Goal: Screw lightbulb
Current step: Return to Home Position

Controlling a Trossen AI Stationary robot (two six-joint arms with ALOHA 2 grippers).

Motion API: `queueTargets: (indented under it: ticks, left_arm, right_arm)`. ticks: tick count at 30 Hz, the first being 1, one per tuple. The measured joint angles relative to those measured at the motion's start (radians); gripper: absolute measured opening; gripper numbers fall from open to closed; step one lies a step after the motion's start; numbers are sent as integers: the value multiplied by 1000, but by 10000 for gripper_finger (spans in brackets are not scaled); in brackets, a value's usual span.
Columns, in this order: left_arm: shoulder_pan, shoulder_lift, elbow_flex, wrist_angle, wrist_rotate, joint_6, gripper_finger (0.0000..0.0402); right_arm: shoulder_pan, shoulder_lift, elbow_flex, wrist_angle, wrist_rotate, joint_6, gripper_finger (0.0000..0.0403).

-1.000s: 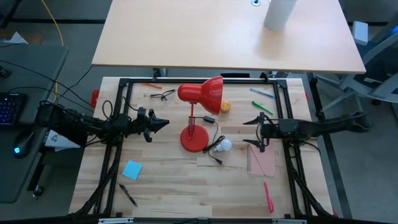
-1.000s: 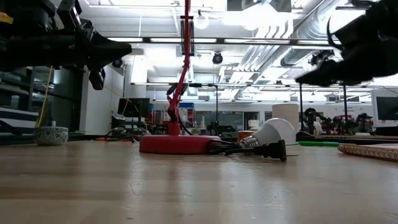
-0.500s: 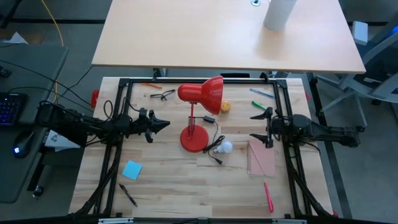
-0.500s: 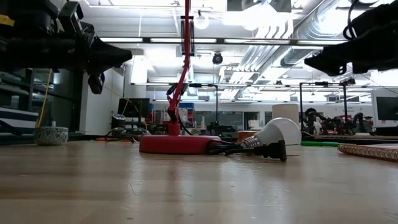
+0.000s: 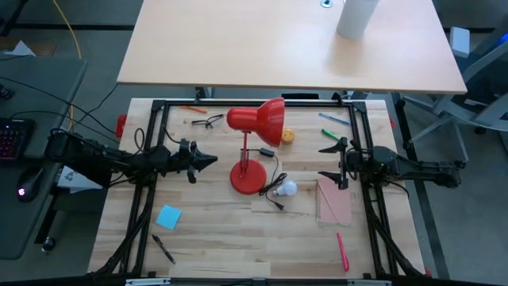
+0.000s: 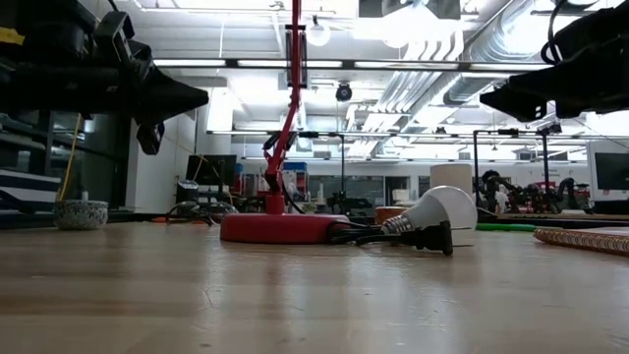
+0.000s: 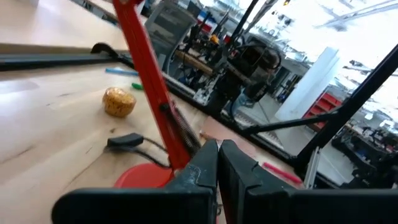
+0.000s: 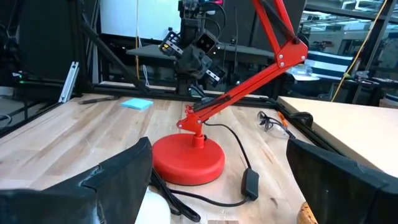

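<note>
The red desk lamp stands on its round base (image 5: 248, 178) mid-table, its shade (image 5: 258, 119) toward the far edge. The white lightbulb (image 5: 287, 187) lies on its side on the table just right of the base, beside the black cord and plug (image 5: 274, 200); it also shows in the low view (image 6: 434, 208). My left gripper (image 5: 213, 159) is shut and empty, held above the table left of the lamp, pointing at it (image 7: 217, 152). My right gripper (image 5: 323, 161) is open and empty, above the table right of the bulb (image 8: 219, 149).
A pink notebook (image 5: 333, 202) lies under my right gripper's near side. A yellow-orange round object (image 5: 287, 136) sits by the shade. Glasses (image 5: 208, 121), a green pen, a blue pen, a blue note pad (image 5: 168, 216), a black pen (image 5: 163, 249) and a red pen (image 5: 343, 250) lie around.
My right gripper has risen a little and drawn back slightly toward the table's right edge, its wrist turning, then held still. The bulb and the lamp have stayed where they were.
</note>
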Motion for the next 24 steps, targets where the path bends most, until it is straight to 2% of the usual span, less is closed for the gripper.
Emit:
queueTargets:
  ticks: [13, 16, 24]
  left_arm:
    - [0, -26, 0, -70, 0, 0, 1]
    - [0, -121, 0, -149, 0, 0, 1]
    - [-1, -484, 0, -427, 0, 1, 1]
  right_arm:
    - [0, 2, 0, 0, 0, 0, 360]
    - [0, 2, 0, 0, 0, 0, 360]
    - [0, 2, 0, -1, 0, 0, 360]
